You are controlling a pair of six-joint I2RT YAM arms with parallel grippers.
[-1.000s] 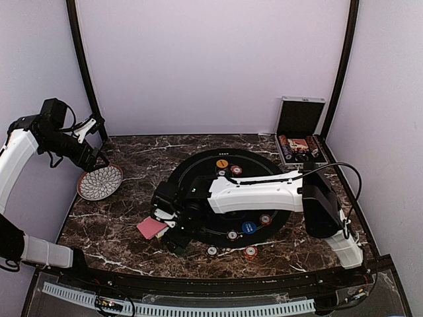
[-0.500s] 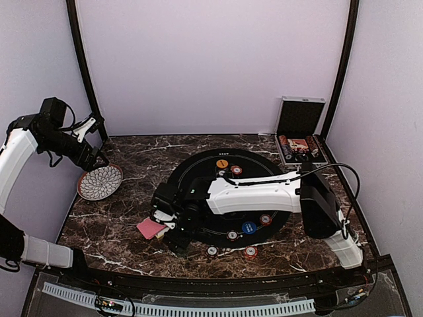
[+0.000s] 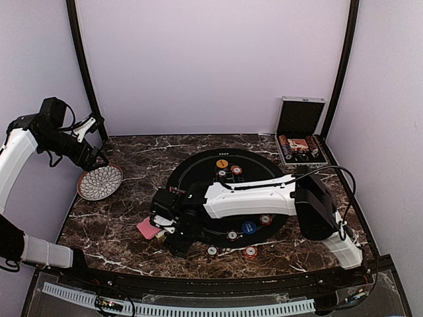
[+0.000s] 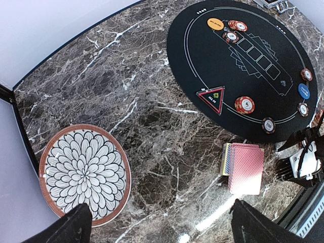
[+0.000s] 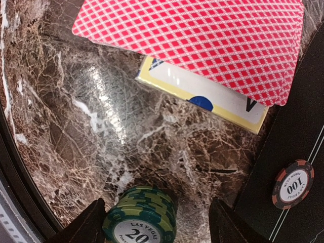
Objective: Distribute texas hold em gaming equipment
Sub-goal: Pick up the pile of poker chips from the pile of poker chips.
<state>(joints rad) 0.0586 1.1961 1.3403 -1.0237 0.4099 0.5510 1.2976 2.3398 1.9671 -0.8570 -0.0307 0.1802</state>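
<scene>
On the table (image 5: pixel 61 126) near the red cards (image 5: pixel 202 40), green chips (image 5: pixel 140 215) are straddled by the half-open right claw (image 5: pixel 159 221), nothing gripped yet, and could be toppled by an off-centre close.

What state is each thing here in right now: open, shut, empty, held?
Silver case: lid open, upright.
Plate: empty.
Card deck: lying red backs up, unheld.
Green chip stack: upright, not clamped.
Right claw: open, straddling that stack.
Left claw: wide open, empty.
</scene>
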